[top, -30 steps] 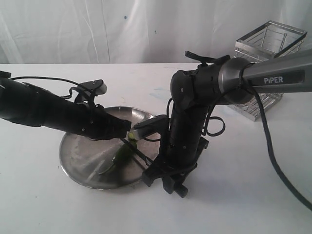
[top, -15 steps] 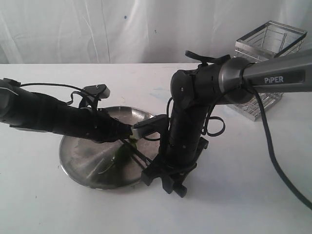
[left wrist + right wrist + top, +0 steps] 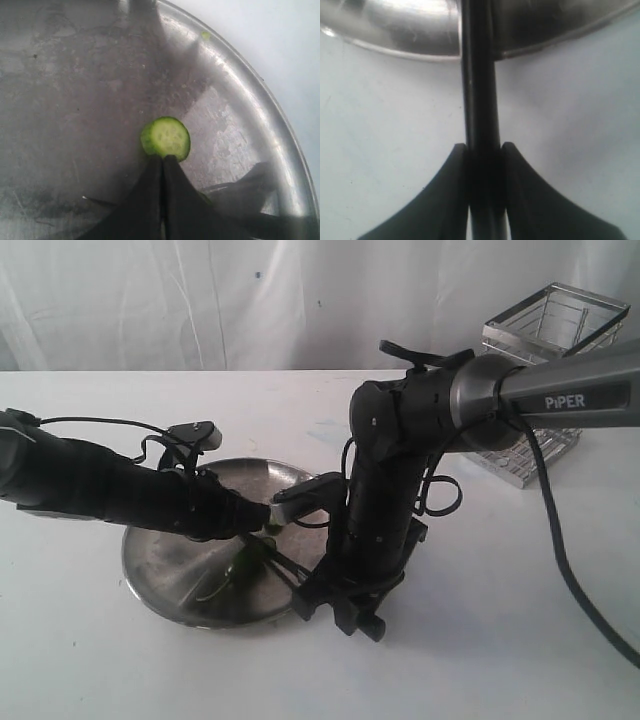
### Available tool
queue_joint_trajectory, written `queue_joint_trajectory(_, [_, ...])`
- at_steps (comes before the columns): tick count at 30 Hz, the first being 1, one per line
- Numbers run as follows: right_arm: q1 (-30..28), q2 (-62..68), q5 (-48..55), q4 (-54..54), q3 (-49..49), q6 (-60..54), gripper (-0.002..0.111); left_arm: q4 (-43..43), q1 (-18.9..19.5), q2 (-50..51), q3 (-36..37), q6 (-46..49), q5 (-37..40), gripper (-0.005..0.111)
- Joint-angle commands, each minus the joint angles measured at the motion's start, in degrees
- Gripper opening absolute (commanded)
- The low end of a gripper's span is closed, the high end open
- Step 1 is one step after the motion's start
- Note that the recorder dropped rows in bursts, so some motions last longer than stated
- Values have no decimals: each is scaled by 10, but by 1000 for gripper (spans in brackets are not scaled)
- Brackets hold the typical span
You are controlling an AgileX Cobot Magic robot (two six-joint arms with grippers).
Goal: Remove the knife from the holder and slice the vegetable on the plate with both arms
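While the holder (image 3: 545,360) stands empty at the tabletop's (image 3: 480,640) far right, we already have the knife (image 3: 479,90) clamped in the right claw (image 3: 482,150), blade over the plate (image 3: 150,560). Left claw (image 3: 162,162) is pinched shut, tips touching the vegetable (image 3: 165,138), cut face showing. Pickup done, slicing underway; more cuts likely left.
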Motion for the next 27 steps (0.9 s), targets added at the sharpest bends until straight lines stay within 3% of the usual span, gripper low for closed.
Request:
queue_joint_trajectory(1, [-2,2,8,-17,-9,2,0,10,-2,13,23,-4,-34,0])
queue_joint_trajectory(14, [-2,2,7,-69,-27,39,0,8,-2,-81,-1,-7,29,0])
queue_joint_trajectory(27, [-2,-9,6,-35,-33,41,0,36,-2,-87,18,-7,55,0])
